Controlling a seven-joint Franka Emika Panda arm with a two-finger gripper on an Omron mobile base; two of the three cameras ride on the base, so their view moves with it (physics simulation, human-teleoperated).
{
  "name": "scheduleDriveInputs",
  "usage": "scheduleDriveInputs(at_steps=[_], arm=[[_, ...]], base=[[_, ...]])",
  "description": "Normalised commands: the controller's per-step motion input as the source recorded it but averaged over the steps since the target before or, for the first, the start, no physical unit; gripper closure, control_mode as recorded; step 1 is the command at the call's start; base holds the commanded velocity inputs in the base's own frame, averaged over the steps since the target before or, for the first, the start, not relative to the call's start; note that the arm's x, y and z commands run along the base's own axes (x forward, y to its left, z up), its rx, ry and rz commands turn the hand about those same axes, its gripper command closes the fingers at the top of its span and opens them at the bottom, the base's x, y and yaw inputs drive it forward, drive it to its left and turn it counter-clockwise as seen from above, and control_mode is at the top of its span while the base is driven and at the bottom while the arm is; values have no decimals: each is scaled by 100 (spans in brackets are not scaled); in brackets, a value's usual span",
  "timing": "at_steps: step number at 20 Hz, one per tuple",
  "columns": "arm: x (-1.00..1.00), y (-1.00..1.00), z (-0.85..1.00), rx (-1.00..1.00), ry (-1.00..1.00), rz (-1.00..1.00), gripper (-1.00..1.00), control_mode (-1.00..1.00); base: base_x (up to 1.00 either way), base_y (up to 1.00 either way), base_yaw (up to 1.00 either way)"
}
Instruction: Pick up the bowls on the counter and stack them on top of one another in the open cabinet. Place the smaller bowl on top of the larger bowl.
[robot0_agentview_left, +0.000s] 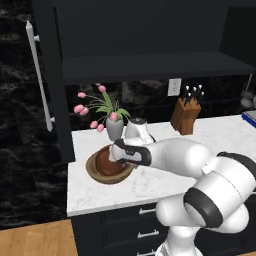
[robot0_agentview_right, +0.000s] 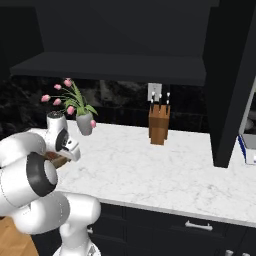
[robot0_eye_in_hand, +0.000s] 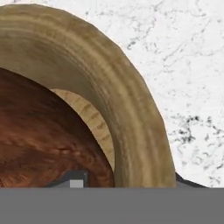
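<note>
A: Where are the bowls?

B: Nested already, at the near left of the counter (robot0_agentview_left: 100, 196): smaller bowl (robot0_agentview_left: 104, 161) sitting inside the larger bowl (robot0_agentview_left: 94, 172), just in front of the vase (robot0_agentview_left: 114, 128). Nothing yet on the shelf of the open cabinet (robot0_agentview_left: 150, 65) above.

A: And the gripper (robot0_agentview_left: 119, 153)?

B: Down over the right side of the pair, jaws hidden under the wrist from the left base. From the hand, dark fingertips (robot0_eye_in_hand: 76, 180) barely peeking up, one inside the tan wall, one seemingly outside. Straddling the rim of the larger bowl (robot0_eye_in_hand: 131, 100); clamped or loose, cannot tell.

A: Risks?

B: Thick sloping rim, so possibly a slipping pinch. One-sided hold, so likely tilt on lifting, and the smaller bowl (robot0_eye_in_hand: 43, 131) sliding or tipping out. Also a swing into the flowers, or a knock against the shelf edge on the way up.

A: Anything extra from the right base?

B: Knife block (robot0_agentview_right: 159, 125) further right, well apart from the work. Bowls mostly behind the arm there.
</note>
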Motion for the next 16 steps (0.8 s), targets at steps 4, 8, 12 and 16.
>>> scheduleDriveInputs(at_steps=[4,8,12,16], arm=[[-25,-33,95,0,-14,-19,100,-100],[-38,-55,100,1,-23,-23,100,-100],[-39,-61,100,1,-28,-26,100,-100],[-35,-62,100,6,-33,-25,100,-100]], base=[[0,0,0],[0,0,0],[0,0,0],[0,0,0]])
